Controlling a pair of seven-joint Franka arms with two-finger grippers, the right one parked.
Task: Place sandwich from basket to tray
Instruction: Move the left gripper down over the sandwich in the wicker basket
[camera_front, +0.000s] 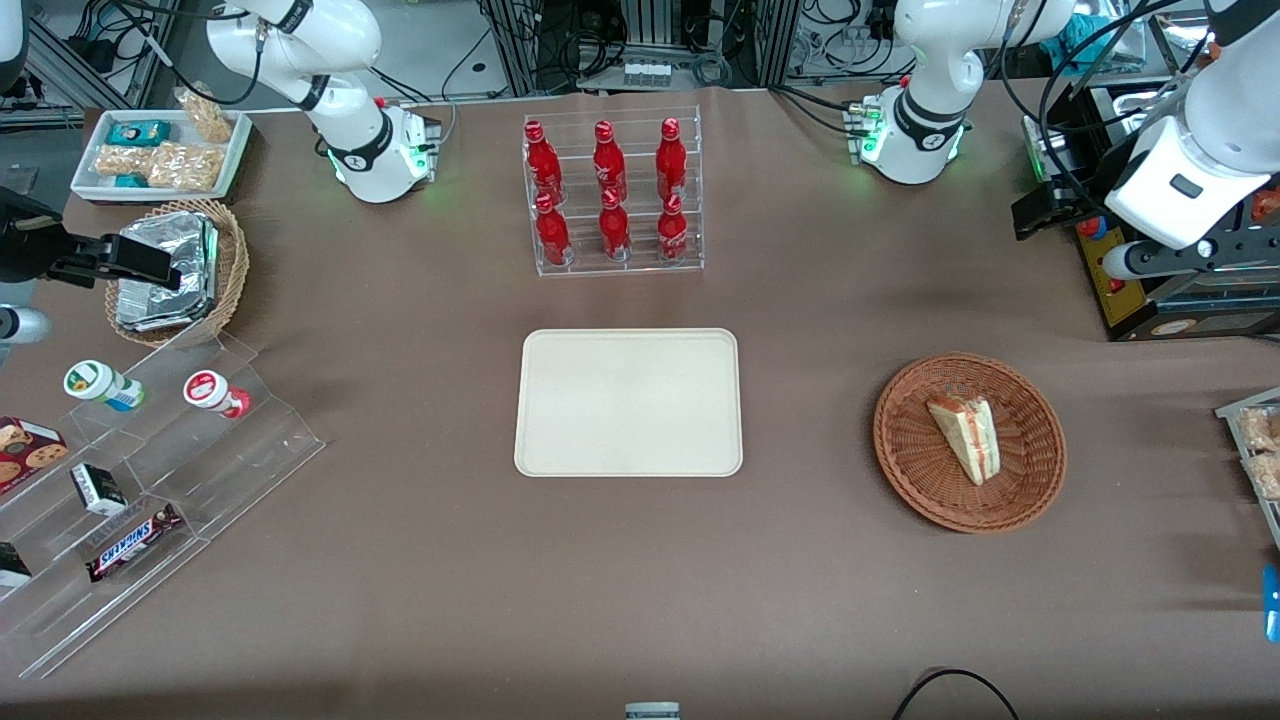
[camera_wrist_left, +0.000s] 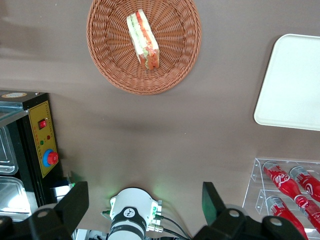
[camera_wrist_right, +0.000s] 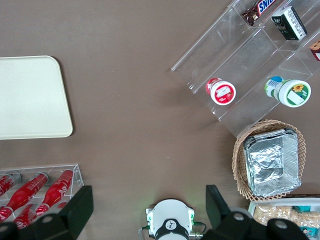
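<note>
Hanging high above the tabletop (camera_front: 640, 580) near its own base, the end effector (camera_wrist_left: 145, 205) is released, its fingers spread wide and holding nothing. The sandwich (camera_front: 965, 436) lies in the basket (camera_front: 1035, 400), nearer the front camera than the end effector and well below it. Its long axis points roughly away from the arm's base, and the tray (camera_front: 628, 402) sits bare beside the basket.

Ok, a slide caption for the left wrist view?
Open gripper high above the table, sandwich lying in the basket, tray bare.

Reddish-brown woven basket (camera_front: 1030, 480); cream tray (camera_front: 628, 402).
</note>
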